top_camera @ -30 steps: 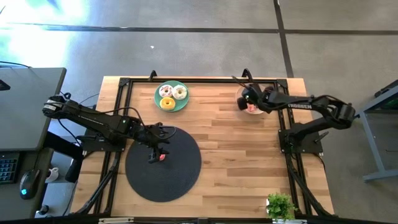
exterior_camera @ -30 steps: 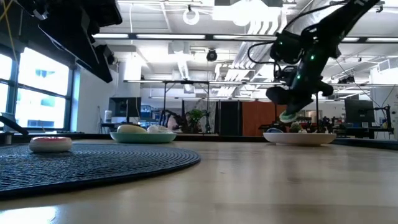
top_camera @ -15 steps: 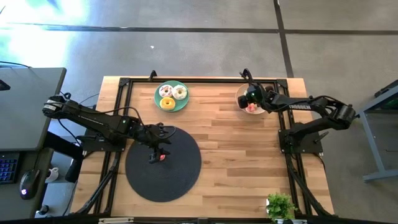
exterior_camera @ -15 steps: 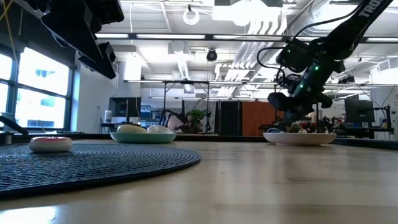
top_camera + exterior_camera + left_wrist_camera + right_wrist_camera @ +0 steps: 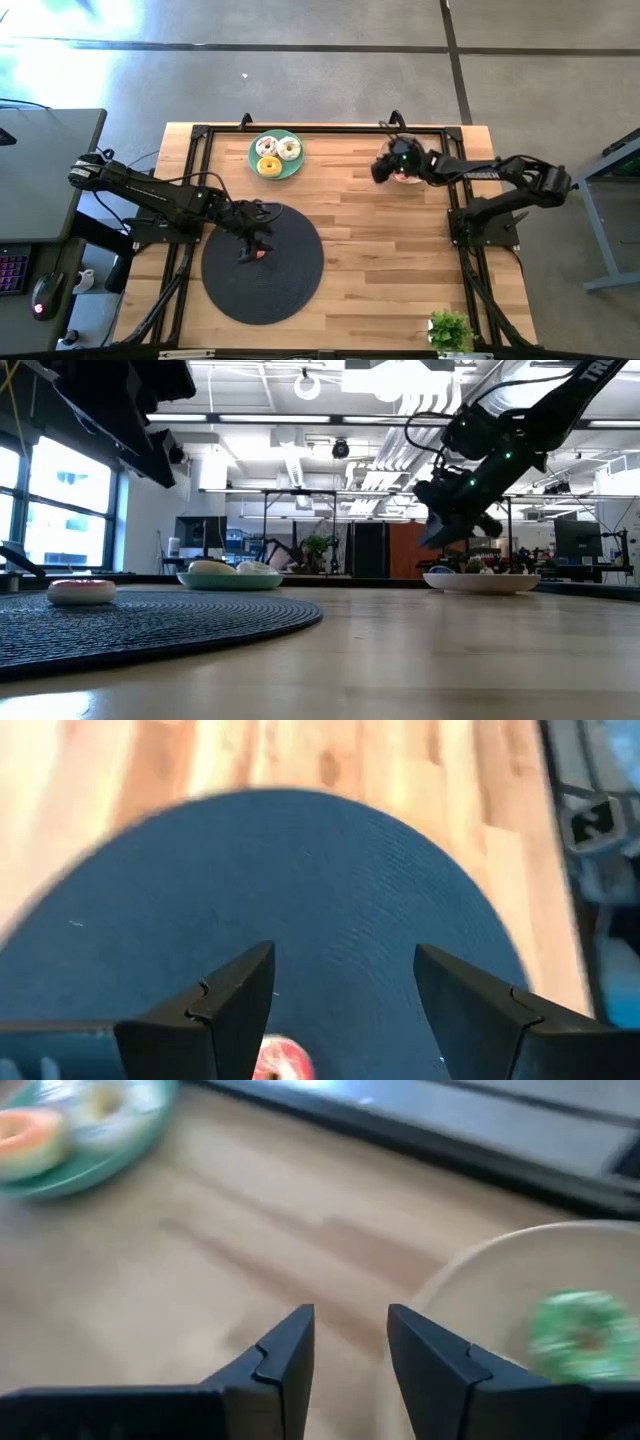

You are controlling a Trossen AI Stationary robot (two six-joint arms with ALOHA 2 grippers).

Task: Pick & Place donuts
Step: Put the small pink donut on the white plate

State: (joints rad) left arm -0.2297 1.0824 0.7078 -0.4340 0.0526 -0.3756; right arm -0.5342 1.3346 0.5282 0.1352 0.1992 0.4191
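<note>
A small red-pink donut [image 5: 274, 1060] lies flat on the black round mat [image 5: 290, 285]. My left gripper [image 5: 340, 1000] hangs open above it and touches nothing. A green plate [image 5: 262, 162] at the far edge carries three larger frosted donuts [image 5: 277, 151]. A beige plate [image 5: 500, 1290] at the far right holds a green donut [image 5: 575, 1335] and other small ones. My right gripper [image 5: 350, 1350] hovers open and empty just left of that plate's rim, raised above the table [image 5: 432, 538].
A black frame rail [image 5: 320, 128] runs along the table's far edge behind both plates. A small potted plant [image 5: 450, 330] stands at the near right corner. Bare wood [image 5: 400, 250] lies between the mat and the right arm's base.
My right gripper has dipped to the beige plate, then drawn off toward the table's left. The greenish donut seen at its fingertips a second ago is no longer there; a green donut lies in the plate. My left gripper has kept still.
</note>
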